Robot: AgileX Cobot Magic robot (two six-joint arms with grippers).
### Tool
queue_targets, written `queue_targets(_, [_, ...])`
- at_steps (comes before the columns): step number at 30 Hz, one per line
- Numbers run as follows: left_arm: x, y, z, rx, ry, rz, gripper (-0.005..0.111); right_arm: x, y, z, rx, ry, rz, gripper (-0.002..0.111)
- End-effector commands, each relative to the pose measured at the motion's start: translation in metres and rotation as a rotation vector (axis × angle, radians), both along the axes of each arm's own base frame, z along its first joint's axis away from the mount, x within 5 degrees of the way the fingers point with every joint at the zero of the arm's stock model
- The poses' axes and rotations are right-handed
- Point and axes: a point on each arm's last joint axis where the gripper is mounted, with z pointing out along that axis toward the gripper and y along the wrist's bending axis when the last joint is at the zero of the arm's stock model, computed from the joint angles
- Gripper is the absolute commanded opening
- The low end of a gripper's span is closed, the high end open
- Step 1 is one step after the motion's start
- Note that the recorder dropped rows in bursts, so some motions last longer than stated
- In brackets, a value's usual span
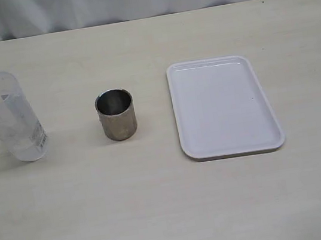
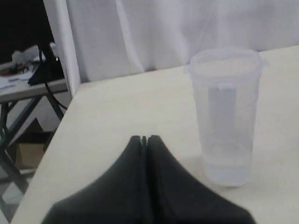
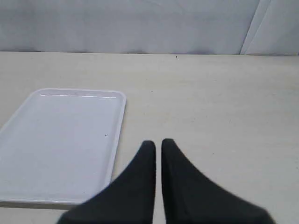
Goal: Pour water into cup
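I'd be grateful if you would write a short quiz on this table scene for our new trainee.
1. In the exterior view, what stands between the plastic beaker and the white tray? A) steel cup B) bowl C) spoon
2. True or false: the steel cup stands on the white tray.
3. Fill in: the left gripper, near the plastic beaker, is ___.
Key: 1 A; 2 false; 3 shut.

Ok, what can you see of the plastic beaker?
The beaker is a translucent plastic cylinder with a rimmed mouth, a pale printed strip down its side and a little water at the bottom. It stands upright on the table, on the left arm's side, apart from the steel cup. Nothing grips it; the left pincer is short of it.
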Motion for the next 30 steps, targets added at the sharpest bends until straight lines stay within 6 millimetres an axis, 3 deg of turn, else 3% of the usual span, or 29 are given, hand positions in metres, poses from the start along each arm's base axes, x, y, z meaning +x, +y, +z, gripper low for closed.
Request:
queue_targets(1, [0.002, -0.004, 0.017, -0.032, -0.198, -0.037, 0.0, 0.001, 0.0, 0.002, -0.035, -0.034, 0.003, 0.004])
queue_targets(5, [0.001, -0.005, 0.031, -0.221, -0.359, -0.048, 0.0, 0.003, 0.002, 0.016, -0.034, -0.191, 0.028, 0.004])
queue_targets(12, [-0.006, -0.004, 0.053, -0.351, -0.618, -0.078, 0.0, -0.002, 0.008, 0.049, -0.035, -0.558, 0.086, 0.004])
queue_targets(16, [-0.01, -0.003, 0.061, -0.356, -0.716, -0.094, 0.001, -0.007, 0.008, 0.061, 0.126, -0.699, 0.107, 0.004])
queue_targets(19, [-0.01, -0.004, 0.062, -0.351, -0.718, -0.096, 0.019, -0.007, 0.009, 0.062, 0.131, -0.705, 0.11, 0.005])
queue_targets(20, [-0.011, -0.004, 0.064, -0.35, -0.727, -0.098, 0.029, -0.007, 0.009, 0.062, 0.127, -0.705, 0.111, 0.007])
queue_targets(23, [-0.013, -0.003, 0.068, -0.366, -0.784, -0.11, 0.071, -0.008, 0.01, 0.064, 0.128, -0.737, 0.126, 0.024])
queue_targets(26, [-0.009, -0.003, 0.07, -0.367, -0.778, -0.106, 0.1, -0.01, 0.01, 0.068, 0.128, -0.778, 0.135, 0.058])
queue_targets(28, [-0.002, -0.004, 0.069, -0.349, -0.747, -0.11, 0.105, -0.011, 0.011, 0.069, 0.127, -0.798, 0.139, 0.078])
queue_targets(30, [0.006, -0.008, 0.068, -0.314, -0.71, -0.146, 0.105, -0.01, 0.011, 0.07, 0.137, -0.804, 0.142, 0.084])
